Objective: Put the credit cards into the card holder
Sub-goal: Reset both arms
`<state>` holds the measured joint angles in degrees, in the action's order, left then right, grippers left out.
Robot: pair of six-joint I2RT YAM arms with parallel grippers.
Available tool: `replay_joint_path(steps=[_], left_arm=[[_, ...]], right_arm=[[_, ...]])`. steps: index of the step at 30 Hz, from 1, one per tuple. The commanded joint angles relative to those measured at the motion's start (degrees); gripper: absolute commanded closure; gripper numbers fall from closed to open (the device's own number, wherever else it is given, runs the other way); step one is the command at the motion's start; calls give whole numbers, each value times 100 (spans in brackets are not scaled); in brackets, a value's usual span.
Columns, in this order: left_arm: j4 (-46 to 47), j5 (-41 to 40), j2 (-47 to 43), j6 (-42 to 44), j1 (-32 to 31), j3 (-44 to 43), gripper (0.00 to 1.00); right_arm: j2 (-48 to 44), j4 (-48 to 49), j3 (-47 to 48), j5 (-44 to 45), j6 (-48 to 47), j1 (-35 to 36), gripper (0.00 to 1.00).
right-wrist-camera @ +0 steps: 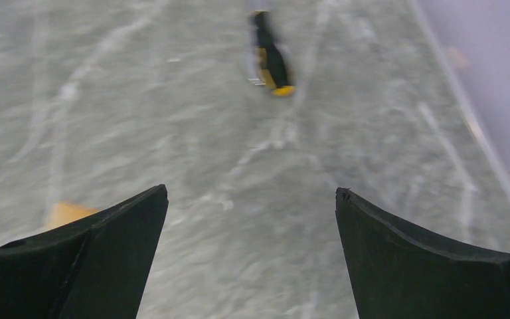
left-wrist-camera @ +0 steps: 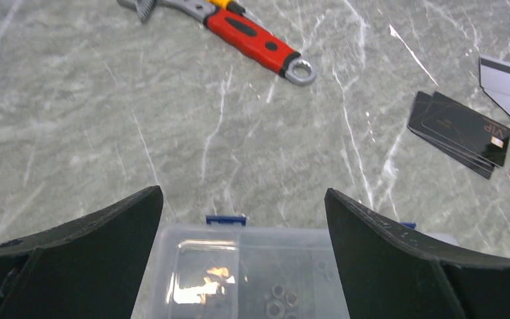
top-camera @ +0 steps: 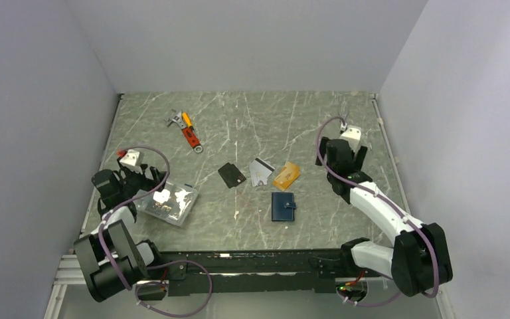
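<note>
Left hand [left-wrist-camera: 242, 199] and right hand [right-wrist-camera: 251, 193] spread apart, empty. Credit cards [top-camera: 260, 173] loose mid-table, card holder [top-camera: 283, 206] folded just nearer; all yet to go in.

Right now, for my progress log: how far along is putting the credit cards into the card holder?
Done: nothing. The two black cards, the silver-white cards and the orange-gold card lie on the grey marbled table, outside the small navy folding card holder, which looks closed. In hand: nothing; the left fingers and right fingers stand open, empty. Remaining: all the cards.
</note>
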<state>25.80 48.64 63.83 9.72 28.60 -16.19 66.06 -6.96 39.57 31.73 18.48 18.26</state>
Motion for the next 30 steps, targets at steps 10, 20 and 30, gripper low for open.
replay_joint_path(steps=[10, 20, 30], left_arm=[[2051, -163, 1045, -927, -510, -327, 1], [3005, -1821, 1086, -629, -1460, 114, 1], [3579, -3146, 1310, -236, -2235, 396, 1]], right_arm=[[-46, 3957, -1711, 731, -540, -1250, 0], [1127, 5466, -1966, 595, -890, -1318, 0], [1859, 6968, -2530, -670, -1339, -1429, 0]])
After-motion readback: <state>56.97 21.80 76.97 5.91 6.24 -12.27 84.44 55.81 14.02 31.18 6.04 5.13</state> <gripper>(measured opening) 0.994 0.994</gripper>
